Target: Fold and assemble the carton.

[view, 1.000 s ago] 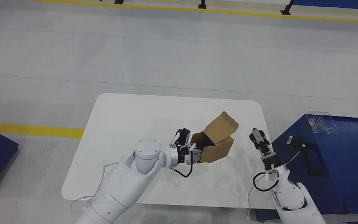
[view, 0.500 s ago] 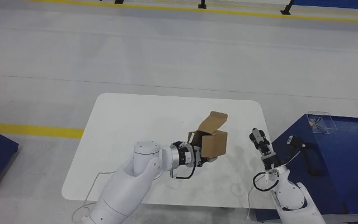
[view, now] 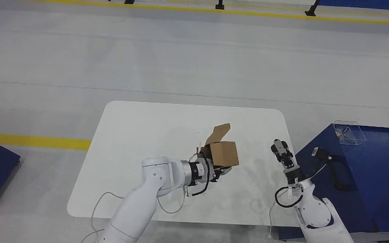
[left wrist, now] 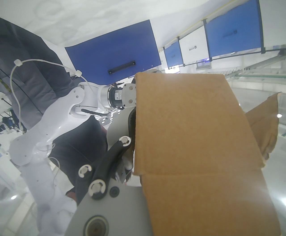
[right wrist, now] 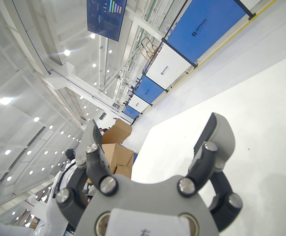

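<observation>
Large industrial hall, factory or test-floor type. Pale coated floor (view: 182,54) marked with yellow lane lines (view: 42,142). Free-standing blue partition panels (right wrist: 196,33) alternate with white pegboard panels (right wrist: 166,68) in a long row along one line. High ceiling with heavy white beams (right wrist: 67,82), steel trusses (right wrist: 125,60), rows of round lights (right wrist: 67,52) and a hanging display screen (right wrist: 105,17). White rounded counter (view: 140,140) stands alone out on the open floor, no walls near it
</observation>
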Robot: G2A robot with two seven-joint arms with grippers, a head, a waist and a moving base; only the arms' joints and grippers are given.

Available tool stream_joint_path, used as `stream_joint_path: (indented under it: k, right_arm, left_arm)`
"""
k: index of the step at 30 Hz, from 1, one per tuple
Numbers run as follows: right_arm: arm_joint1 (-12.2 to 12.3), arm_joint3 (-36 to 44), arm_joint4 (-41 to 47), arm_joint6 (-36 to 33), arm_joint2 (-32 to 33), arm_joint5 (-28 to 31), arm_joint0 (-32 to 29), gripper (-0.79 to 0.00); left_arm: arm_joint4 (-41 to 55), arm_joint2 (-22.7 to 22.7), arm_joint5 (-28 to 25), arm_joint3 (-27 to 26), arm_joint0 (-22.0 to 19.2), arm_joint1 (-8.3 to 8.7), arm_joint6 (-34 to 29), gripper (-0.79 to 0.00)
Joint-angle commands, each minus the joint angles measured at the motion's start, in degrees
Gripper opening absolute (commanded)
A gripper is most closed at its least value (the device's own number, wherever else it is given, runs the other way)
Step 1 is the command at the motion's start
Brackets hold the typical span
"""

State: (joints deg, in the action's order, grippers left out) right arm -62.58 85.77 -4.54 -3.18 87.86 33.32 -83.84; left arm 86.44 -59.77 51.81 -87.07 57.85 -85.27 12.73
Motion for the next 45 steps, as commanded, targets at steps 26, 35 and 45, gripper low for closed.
stream_joint_path:
  k: [26,35,45]
  right_arm:
    - [0.0,0.0,0.0,0.0,0.0,0.0,0.0,0.000]
    - [0.0,0.0,0.0,0.0,0.0,0.0,0.0,0.000]
    - [0.0,0.0,0.0,0.0,0.0,0.0,0.0,0.000]
  left_arm:
    - [5.1,0.9,-9.6,-2.9,2.2,-0.50,21.6,-0.785]
    - [18.4,2.3,-22.5,-8.7,2.0,-1.72,53.9,-0.785]
    - [12.8,10.1,-44.4,0.6,-3.1,-4.37,54.5,-0.785]
